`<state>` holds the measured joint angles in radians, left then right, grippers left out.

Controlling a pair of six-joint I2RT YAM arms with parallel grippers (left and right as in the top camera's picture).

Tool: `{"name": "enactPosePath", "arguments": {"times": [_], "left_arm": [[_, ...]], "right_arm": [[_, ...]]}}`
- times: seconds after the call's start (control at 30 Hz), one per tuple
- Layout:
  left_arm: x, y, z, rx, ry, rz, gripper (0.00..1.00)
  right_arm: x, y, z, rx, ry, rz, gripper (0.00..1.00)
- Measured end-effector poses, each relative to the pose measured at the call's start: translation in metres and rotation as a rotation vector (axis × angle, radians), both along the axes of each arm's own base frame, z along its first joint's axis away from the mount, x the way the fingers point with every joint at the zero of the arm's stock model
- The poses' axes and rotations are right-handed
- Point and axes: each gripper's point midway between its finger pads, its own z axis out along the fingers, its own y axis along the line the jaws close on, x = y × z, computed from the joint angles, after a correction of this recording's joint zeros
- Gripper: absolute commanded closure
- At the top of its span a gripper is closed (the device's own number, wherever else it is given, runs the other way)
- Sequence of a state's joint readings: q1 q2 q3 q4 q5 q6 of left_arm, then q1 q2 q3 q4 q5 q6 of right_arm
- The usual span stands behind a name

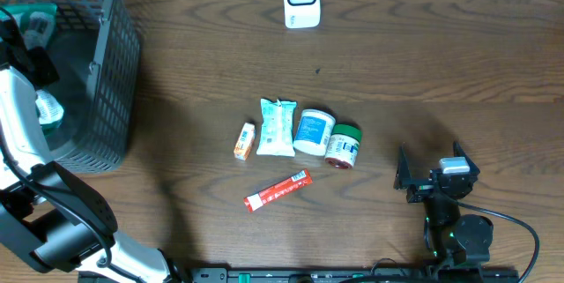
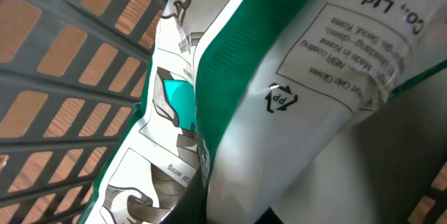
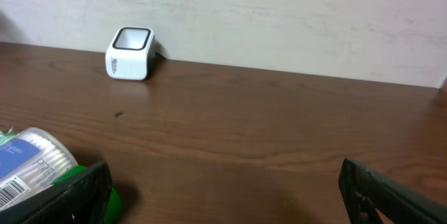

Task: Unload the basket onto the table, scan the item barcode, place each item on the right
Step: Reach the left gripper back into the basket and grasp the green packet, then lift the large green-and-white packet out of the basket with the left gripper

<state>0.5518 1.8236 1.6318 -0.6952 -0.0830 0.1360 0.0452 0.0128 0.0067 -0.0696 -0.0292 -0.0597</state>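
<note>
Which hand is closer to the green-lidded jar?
Right. The right hand, open, is near the jar; the left hand is far off in the basket, shut on a packet.

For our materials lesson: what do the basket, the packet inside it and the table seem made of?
Basket: likely moulded plastic, dark grey, matt; regular slotted grid. Packet: glossy plastic film; a PP mark is printed on it. Table: wood or wood-look laminate; brown grain, slight sheen.
</note>
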Motion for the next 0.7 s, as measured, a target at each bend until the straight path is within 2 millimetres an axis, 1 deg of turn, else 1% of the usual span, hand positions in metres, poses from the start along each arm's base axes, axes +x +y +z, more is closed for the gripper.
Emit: {"name": "enactPosePath", "arguments": {"times": [0.1, 0.13, 0.2, 0.23, 0.3, 0.37, 0.4, 0.43, 0.47, 0.5, 0.57, 0.63, 0.7], "left_arm": [[0.001, 0.0, 0.007, 0.024, -0.012, 0.014, 0.93], [0.001, 0.0, 0.014, 0.043, -0.021, 0.018, 0.93], [0.001, -0.002, 0.037, 0.094, -0.065, 0.026, 0.93], [0.001, -0.004, 0.054, 0.122, -0.102, 0.03, 0.93], [-0.001, -0.012, 0.102, 0.189, -0.214, 0.035, 0.93], [-0.01, -0.028, 0.152, 0.244, -0.335, 0.031, 0.93], [-0.017, -0.039, 0.175, 0.261, -0.39, 0.026, 0.93], [-0.032, -0.061, 0.211, 0.284, -0.479, 0.008, 0.93], [-0.042, -0.078, 0.231, 0.286, -0.531, -0.008, 0.93], [-0.053, -0.095, 0.245, 0.281, -0.569, -0.026, 0.93], [-0.07, -0.13, 0.262, 0.253, -0.62, -0.083, 0.93], [-0.085, -0.166, 0.271, 0.209, -0.655, -0.158, 0.93], [-0.096, -0.194, 0.267, 0.155, -0.647, -0.226, 0.93]], "right_arm": [[0.0, 0.0, 0.0, 0.0, 0.0, 0.0, 0.01], [0.0, 0.0, 0.0, 0.0, 0.0, 0.0, 0.01], [0.0, 0.0, 0.0, 0.0, 0.0, 0.0, 0.01], [0.0, 0.0, 0.0, 0.0, 0.0, 0.0, 0.01], [0.0, 0.0, 0.0, 0.0, 0.0, 0.0, 0.01], [0.0, 0.0, 0.0, 0.0, 0.0, 0.0, 0.01], [0.0, 0.0, 0.0, 0.0, 0.0, 0.0, 0.01], [0.0, 0.0, 0.0, 0.0, 0.0, 0.0, 0.01], [0.0, 0.0, 0.0, 0.0, 0.0, 0.0, 0.01], [0.0, 0.0, 0.0, 0.0, 0.001, 0.0, 0.01], [0.0, 0.0, 0.0, 0.0, 0.0, 0.0, 0.01], [0.0, 0.0, 0.0, 0.0, 0.0, 0.0, 0.01], [0.0, 0.0, 0.0, 0.0, 0.0, 0.0, 0.01]]}}
